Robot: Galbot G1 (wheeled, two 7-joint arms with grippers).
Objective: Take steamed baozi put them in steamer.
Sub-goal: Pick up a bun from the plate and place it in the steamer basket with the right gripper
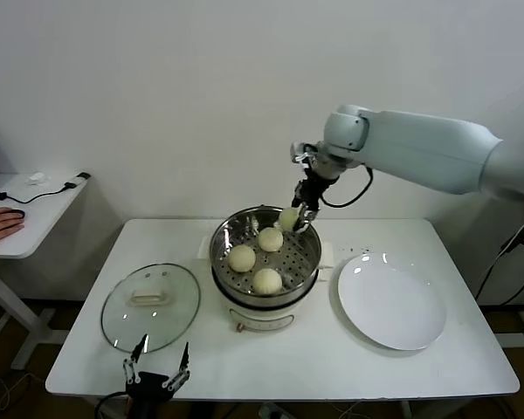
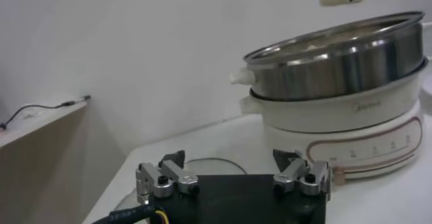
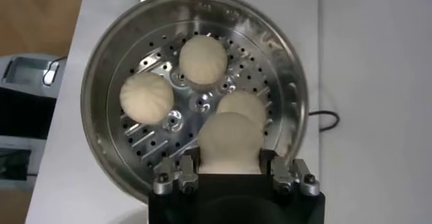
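Creamy baozi [image 3: 231,141], shiny perforated steel steamer [image 3: 121,63]

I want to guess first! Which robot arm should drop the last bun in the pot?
Right. Its gripper already holds the fourth baozi above the steamer. The left gripper sits open at the table's near edge.

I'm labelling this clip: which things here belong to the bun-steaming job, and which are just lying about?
Job:
- three baozi on the steamer tray
- fourth baozi, held over the steamer by the right gripper

Lying about:
- white plate
- glass lid
- left gripper, idle at the table's near edge, fingers open
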